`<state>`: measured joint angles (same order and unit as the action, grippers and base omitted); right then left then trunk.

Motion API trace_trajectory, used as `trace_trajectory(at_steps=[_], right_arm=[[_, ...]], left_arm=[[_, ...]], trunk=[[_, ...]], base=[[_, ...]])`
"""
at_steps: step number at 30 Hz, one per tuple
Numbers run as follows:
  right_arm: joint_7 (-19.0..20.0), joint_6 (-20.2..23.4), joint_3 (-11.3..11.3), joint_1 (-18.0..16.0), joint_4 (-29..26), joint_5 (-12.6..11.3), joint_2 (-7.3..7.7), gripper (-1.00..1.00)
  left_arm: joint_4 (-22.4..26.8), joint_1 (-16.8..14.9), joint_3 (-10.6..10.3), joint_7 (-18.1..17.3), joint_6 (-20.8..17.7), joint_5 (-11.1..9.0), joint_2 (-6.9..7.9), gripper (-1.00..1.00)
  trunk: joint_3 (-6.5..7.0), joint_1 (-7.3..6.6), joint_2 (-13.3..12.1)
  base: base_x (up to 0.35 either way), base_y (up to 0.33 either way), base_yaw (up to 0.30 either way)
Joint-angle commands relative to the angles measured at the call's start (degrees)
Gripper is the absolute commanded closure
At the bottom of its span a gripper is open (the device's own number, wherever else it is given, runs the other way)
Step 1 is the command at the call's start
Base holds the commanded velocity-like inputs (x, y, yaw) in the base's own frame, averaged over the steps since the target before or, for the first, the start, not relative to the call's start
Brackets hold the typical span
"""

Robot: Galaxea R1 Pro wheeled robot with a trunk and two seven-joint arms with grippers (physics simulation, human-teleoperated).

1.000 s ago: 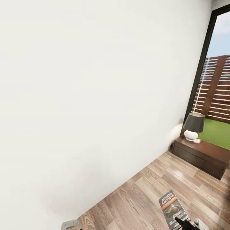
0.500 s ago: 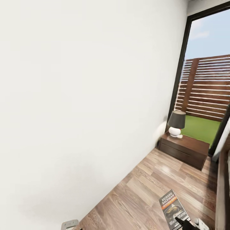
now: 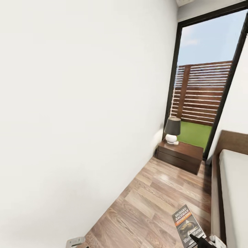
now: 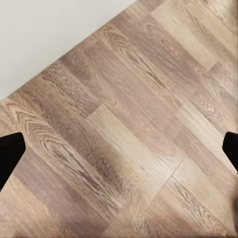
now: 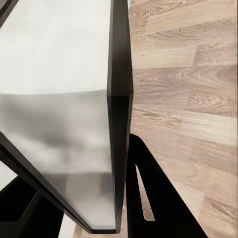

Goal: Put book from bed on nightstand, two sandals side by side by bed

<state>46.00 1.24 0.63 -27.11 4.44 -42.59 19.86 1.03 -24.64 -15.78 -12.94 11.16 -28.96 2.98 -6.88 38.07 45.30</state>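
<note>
The right tool [image 5: 119, 198] is clamped on the book [image 3: 186, 224], carried above the floor [image 3: 155, 203]; thin, light, probably slippery, so grip near the spine. Left tool [image 4: 119, 148] spread apart

— So where are we standing, would you say?

— A bedroom in somebody's home. The bed [image 3: 232, 186] is showing at the right, dark wooden frame and headboard, pale grey mattress lying on it.

— And beside it?

— A low dark-brown nightstand [image 3: 179, 156] is sitting against the white wall [image 3: 82, 113], with a small table lamp [image 3: 172, 130] standing on top, dark shade over a round white base.

— The floor's looking homely too.

— Brown wood planks [image 3: 155, 203] are running the whole way. And a tall black-framed window [image 3: 203, 86] is letting in daylight, showing a slatted wooden fence [image 3: 201, 93] and grass [image 3: 194, 132] outside.
</note>
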Motion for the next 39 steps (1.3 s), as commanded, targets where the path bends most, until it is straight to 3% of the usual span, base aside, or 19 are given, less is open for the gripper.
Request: trace_trajectory(at_steps=[1, 21, 39], right_arm=[[0.3, 0.1, 0.0, -0.1, 0.2, -0.4, 0.0, 1.0], [0.3, 0.1, 0.0, -0.1, 0.2, -0.4, 0.0, 1.0], [0.3, 0.1, 0.0, -0.1, 0.2, -0.4, 0.0, 1.0]], left_arm=[[-0.1, 0.0, -0.5, -0.2, 0.2, -0.6, 0.03, -1.0], [-0.1, 0.0, -0.5, -0.2, 0.2, -0.6, 0.08, -1.0], [-0.1, -0.1, -0.5, -0.2, 0.2, -0.6, 0.1, -1.0]], trunk=[[-0.09, 0.02, 0.1], [-0.09, 0.02, 0.1], [-0.09, 0.02, 0.1]], base=[[0.0, 0.0, -0.3], [0.0, 0.004, -0.3], [0.0, 0.257, -0.3]])
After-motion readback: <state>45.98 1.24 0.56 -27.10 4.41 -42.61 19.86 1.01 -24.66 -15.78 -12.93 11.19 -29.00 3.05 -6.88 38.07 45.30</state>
